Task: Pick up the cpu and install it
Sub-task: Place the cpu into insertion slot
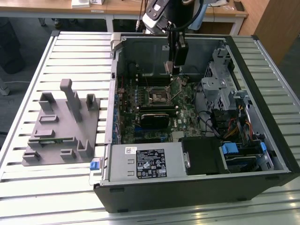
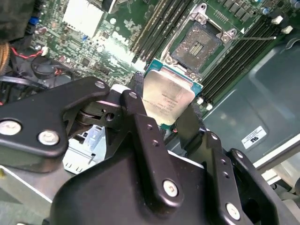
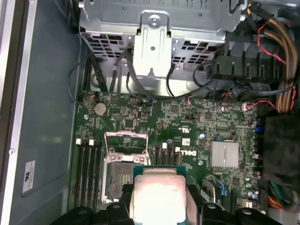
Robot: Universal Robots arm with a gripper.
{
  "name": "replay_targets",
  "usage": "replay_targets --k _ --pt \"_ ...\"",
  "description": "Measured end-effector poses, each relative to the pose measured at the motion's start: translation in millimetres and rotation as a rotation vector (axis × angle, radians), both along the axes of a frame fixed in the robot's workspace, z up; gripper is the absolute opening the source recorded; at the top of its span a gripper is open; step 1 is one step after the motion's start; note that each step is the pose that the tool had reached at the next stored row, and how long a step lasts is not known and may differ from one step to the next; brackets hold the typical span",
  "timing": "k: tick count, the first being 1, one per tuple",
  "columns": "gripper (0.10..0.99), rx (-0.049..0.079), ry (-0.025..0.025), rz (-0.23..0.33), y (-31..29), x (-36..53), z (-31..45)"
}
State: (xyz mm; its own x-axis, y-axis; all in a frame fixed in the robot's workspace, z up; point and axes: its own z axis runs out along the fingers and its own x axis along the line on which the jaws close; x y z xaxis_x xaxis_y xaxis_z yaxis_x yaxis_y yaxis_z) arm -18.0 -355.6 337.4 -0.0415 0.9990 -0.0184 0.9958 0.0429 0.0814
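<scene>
The hand (image 2: pixel 165 112), we note, pinches the cpu (image 2: pixel 168 91) by two opposite edges above the motherboard (image 2: pixel 93 42), just beside the open socket (image 2: pixel 199 42), toward the far wall of the computer case (image 1: pixel 197 190).

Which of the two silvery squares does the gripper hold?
The smooth-topped cpu, clamped in the gripper; the other square, a ribbed heatsink, sits fixed on the motherboard.

The gripper (image 2: pixel 164 116) grips the processor chip (image 2: pixel 168 95) by two edges; the open socket (image 2: pixel 200 41) lies just beyond its fingertips, on the green board (image 2: pixel 82 44).
</scene>
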Motion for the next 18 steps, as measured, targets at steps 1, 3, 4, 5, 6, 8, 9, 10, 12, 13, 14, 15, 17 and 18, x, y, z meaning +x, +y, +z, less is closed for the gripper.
replay_targets --k 1,3,4,5,6,8,9,10,12,13,14,15,17,18 --pt "0.529 0.0 0.0001 0.001 0.0 -0.8 -1.7" --pt "0.529 0.0 0.0001 0.007 0.1 -2.3 -4.5" --pt "0.529 0.0 0.0002 0.009 0.3 -3.2 -6.3" --pt "0.529 0.002 0.0002 0.011 0.5 -4.0 -8.0" --pt "0.529 0.002 0.0001 0.012 1.4 -4.4 -9.7" --pt "0.529 0.003 0.0001 0.012 4.0 -4.8 -12.5" --pt "0.529 0.003 0.0002 0.012 5.5 -5.1 -14.2" --pt "0.529 0.003 0.0002 0.011 6.8 -5.5 -16.0" --pt "0.529 0.004 0.0002 0.011 8.5 -7.6 -19.7" --pt "0.529 0.004 0.0003 0.011 8.8 -9.7 -21.4" --pt "0.529 0.004 0.0008 0.012 9.0 -12.1 -23.0" --pt "0.529 0.003 0.0009 0.013 9.1 -14.1 -24.3" --pt "0.529 0.003 0.0011 0.013 10.0 -16.8 -27.4" --pt "0.529 0.003 0.0011 0.013 11.0 -17.6 -29.1"
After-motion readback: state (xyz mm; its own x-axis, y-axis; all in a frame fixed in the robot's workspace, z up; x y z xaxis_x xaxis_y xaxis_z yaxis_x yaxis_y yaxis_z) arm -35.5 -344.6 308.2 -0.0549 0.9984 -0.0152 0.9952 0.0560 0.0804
